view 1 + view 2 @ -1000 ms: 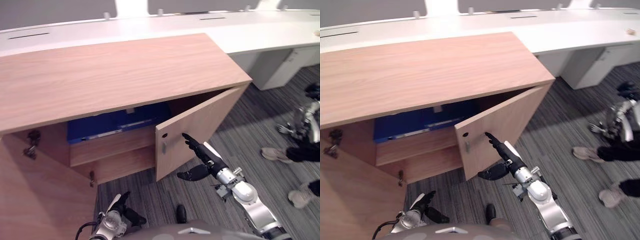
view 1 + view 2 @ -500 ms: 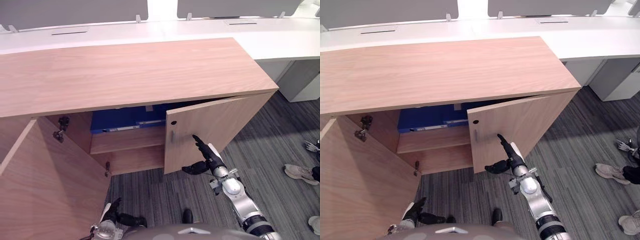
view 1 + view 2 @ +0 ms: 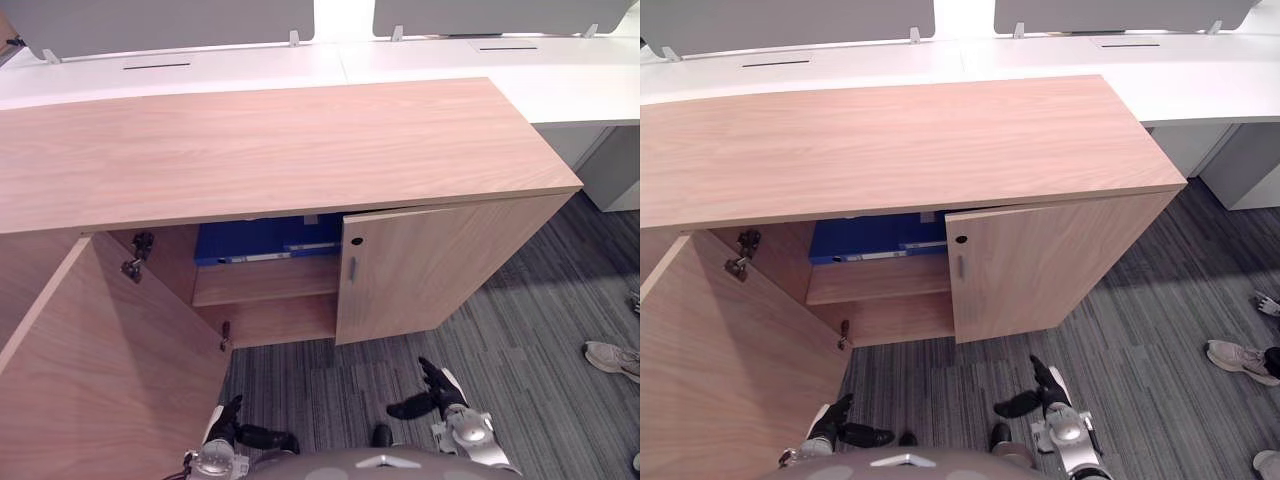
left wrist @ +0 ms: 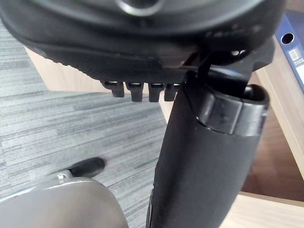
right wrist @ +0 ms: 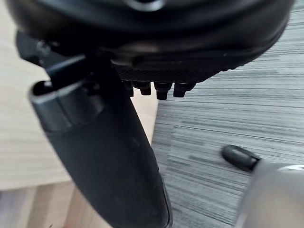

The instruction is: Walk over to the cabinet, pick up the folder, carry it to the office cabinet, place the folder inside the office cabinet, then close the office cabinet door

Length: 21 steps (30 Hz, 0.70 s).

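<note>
Right hand (image 3: 438, 396): fingers straight, thumb splayed, empty, low over grey carpet (image 3: 520, 340), apart from right door (image 3: 440, 265), which is shut or nearly so. Left hand (image 3: 232, 428): fingers relaxed, holding nothing, low beside wide-open left door (image 3: 110, 370). Blue folder (image 3: 265, 240) well apart from both hands, lying on upper shelf (image 3: 265, 282) inside wooden office cabinet (image 3: 280, 150). Person's shoe (image 3: 610, 358) on carpet at right.

A white desk (image 3: 250, 65) stands behind, a person's shoe (image 3: 608, 358) on grey carpet (image 3: 520, 320).
</note>
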{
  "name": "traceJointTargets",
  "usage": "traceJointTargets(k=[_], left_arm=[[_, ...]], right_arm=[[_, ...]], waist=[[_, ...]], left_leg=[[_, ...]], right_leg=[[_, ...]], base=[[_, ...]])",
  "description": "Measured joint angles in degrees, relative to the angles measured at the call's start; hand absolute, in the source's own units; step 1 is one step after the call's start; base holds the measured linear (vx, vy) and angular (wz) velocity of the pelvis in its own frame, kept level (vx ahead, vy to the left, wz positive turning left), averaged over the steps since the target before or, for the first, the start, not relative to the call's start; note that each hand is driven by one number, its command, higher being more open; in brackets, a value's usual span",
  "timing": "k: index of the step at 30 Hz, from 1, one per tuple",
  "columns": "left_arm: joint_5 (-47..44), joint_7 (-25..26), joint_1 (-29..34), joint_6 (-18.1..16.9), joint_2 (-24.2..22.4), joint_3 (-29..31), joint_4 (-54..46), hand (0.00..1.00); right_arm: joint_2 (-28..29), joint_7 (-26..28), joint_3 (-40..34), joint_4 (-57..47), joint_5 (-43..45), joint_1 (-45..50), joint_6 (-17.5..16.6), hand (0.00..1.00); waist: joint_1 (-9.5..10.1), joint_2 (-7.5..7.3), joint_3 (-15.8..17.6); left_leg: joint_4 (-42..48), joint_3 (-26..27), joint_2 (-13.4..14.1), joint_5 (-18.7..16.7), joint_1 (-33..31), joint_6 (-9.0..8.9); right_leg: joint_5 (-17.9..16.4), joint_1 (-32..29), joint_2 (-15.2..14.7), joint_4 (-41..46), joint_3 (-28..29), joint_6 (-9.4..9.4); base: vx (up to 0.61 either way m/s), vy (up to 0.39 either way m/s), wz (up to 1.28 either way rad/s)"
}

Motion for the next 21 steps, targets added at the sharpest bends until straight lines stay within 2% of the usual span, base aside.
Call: traceJointTargets(k=[6,11,14,16,19,20,21], left_arm=[[-4.4,0.9,0.0,0.5,-0.2,3.4,-0.1,1.00],[-7.8,2.4,0.7,0.6,-2.3,8.5,-0.1,1.00],[-8.5,2.4,0.3,0.7,-3.2,10.2,-0.3,1.00],[-10.0,3.2,0.1,0.9,-3.9,11.3,-1.7,1.00],[-10.2,3.7,0.0,1.0,-5.1,11.1,-4.6,1.00],[-10.2,3.7,-0.3,0.8,-5.9,11.2,-5.2,1.00],[-10.6,3.6,-1.3,1.3,-7.1,12.1,-4.6,1.00]], right_arm=[[2.3,-3.6,-7.4,3.9,8.4,1.2,1.9,1.00],[3.9,-5.5,-11.7,3.9,11.4,1.2,2.1,1.00],[5.0,-6.2,-12.1,3.9,12.3,0.0,2.1,1.00],[6.0,-6.6,-12.2,3.7,12.4,-1.7,2.1,1.00],[6.9,-6.8,-12.3,2.3,12.4,-3.2,2.0,1.00],[7.6,-6.8,-12.4,1.5,12.4,-4.0,1.9,1.00],[7.7,-7.0,-13.4,1.5,12.4,-4.6,1.7,1.00]], waist=[[-0.77,-1.03,1.2],[-0.23,-0.44,1.2],[0.71,-0.55,1.5],[0.58,-1.02,1.9],[0.45,-1.23,2.1],[0.45,-1.53,2.3],[0.39,-1.57,2.7]], left_leg=[[3.5,-3.0,-1.1,-1.9,-2.8,0.01],[1.2,-6.9,-1.1,0.1,-2.8,-0.17],[-0.2,-9.4,-1.2,1.7,-3.8,-0.84],[0.5,-8.1,-2.1,4.4,-5.6,-1.45],[-0.2,-6.0,-2.8,8.0,-7.5,-1.02],[-1.8,-4.1,-2.6,7.6,-6.9,-1.17],[3.6,0.4,-1.9,2.9,-7.5,-0.57]], right_leg=[[-6.3,-3.7,-2.2,9.3,-1.2,0.46],[-6.6,-1.6,-1.7,7.3,-3.8,0.47],[-6.7,-1.5,-1.7,7.5,-5.3,-0.47],[-7.3,-1.6,-2.7,8.0,-6.6,-0.91],[-8.0,-1.6,-3.4,8.2,-7.7,-1.87],[-8.0,-1.6,-4.2,7.3,-9.5,-1.89],[-8.1,-1.4,-4.4,7.4,-10.5,-1.84]], base=[[-0.04,-0.007,0.24],[0.09,-0.049,0.45],[0.10,-0.037,0.58],[0.04,-0.017,0.74],[-0.04,-0.008,0.83],[-0.06,0.018,0.66],[-0.01,0.050,0.65]])
